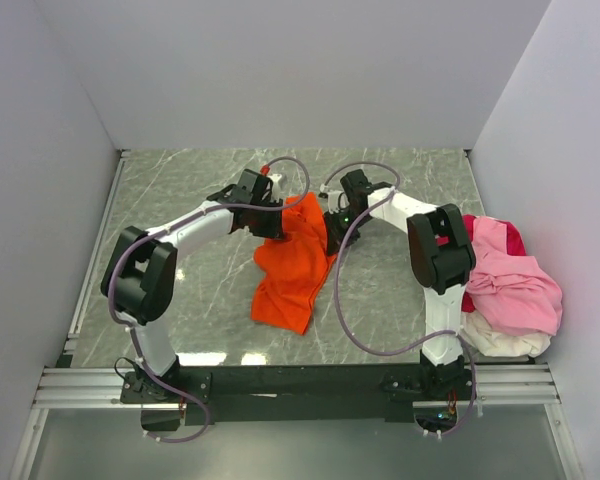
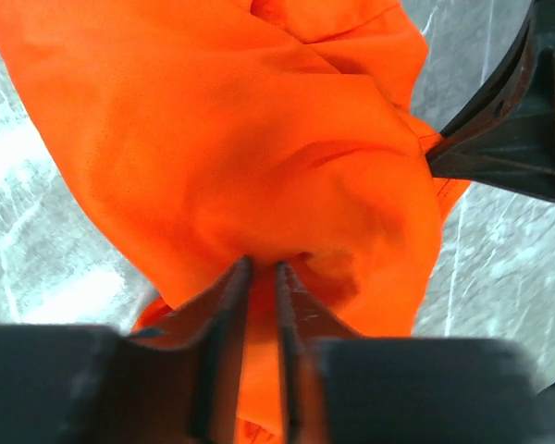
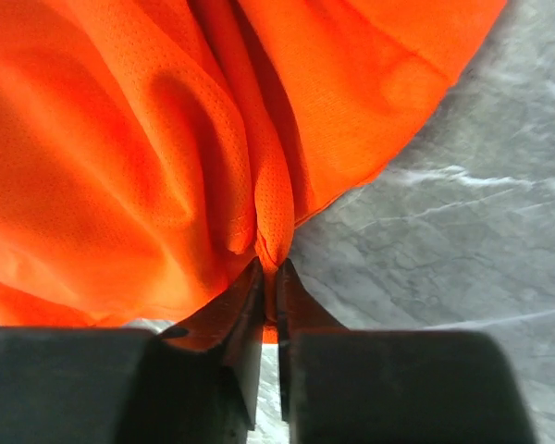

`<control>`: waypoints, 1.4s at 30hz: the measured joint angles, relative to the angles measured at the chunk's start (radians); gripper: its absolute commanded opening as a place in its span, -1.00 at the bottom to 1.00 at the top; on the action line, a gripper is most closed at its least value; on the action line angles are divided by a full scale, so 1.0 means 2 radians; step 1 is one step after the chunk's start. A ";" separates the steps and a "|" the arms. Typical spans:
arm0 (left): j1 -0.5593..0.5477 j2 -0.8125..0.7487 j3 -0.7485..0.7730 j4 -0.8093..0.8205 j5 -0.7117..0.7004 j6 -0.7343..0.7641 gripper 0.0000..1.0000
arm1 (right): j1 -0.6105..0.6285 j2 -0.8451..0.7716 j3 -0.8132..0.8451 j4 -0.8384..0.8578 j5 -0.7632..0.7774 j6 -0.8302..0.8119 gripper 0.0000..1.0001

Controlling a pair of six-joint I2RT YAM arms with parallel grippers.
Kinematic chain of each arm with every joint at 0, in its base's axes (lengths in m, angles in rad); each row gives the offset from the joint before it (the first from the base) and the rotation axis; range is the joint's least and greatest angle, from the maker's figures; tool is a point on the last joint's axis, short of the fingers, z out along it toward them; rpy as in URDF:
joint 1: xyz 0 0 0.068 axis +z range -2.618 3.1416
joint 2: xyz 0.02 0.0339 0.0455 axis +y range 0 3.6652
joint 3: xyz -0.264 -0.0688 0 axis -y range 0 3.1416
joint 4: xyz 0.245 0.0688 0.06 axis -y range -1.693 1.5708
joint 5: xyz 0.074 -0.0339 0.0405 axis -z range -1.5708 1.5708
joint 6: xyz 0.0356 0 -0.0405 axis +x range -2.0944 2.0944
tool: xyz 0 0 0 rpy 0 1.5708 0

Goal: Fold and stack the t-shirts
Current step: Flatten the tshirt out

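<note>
Top external view: I am clamping my left gripper [image 2: 262, 268] and right gripper [image 3: 270, 268] on the orange t-shirt [image 1: 295, 265] at the bench [image 1: 180, 190] centre; other t-shirts [image 1: 510, 285] are lying heaped against its right edge, leaving room leftward.

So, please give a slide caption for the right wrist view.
Right end effector pinches a fold of the orange t-shirt over the table.

Grey marbled table [image 1: 180, 200] bearing t-shirts.
An orange t-shirt [image 1: 295, 275] lies crumpled near the middle, its far end raised; at the right edge a pink t-shirt [image 1: 510, 285] is heaped over a magenta-red t-shirt [image 1: 515, 238] and a white t-shirt [image 1: 500, 343].
</note>
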 measured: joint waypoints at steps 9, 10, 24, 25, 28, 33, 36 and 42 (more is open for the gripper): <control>0.001 -0.059 -0.043 0.019 -0.001 -0.010 -0.99 | -0.001 -0.047 0.006 -0.005 0.039 -0.014 -0.96; 0.002 -0.078 -0.055 0.025 -0.001 -0.016 -0.99 | -0.002 -0.056 0.006 -0.005 0.042 -0.016 -0.96; 0.052 -0.377 -0.223 0.060 -0.020 -0.097 -0.99 | -0.013 -0.113 0.010 -0.014 0.077 -0.048 -0.96; 0.057 -0.396 -0.229 0.056 -0.026 -0.100 -0.99 | -0.014 -0.122 0.014 -0.018 0.082 -0.051 -0.96; 0.072 -0.463 -0.238 0.036 -0.047 -0.120 -0.99 | -0.021 -0.155 0.046 -0.027 0.097 -0.063 -0.95; 0.074 -0.568 -0.259 0.016 -0.047 -0.163 -0.99 | -0.030 -0.202 0.092 -0.021 0.113 -0.076 -0.94; 0.074 -0.611 -0.303 0.007 -0.020 -0.200 -0.88 | -0.036 -0.216 0.090 -0.017 0.127 -0.082 -0.92; 0.074 -0.637 -0.381 -0.057 0.043 -0.271 0.36 | -0.045 -0.168 0.076 -0.010 0.175 -0.093 -0.18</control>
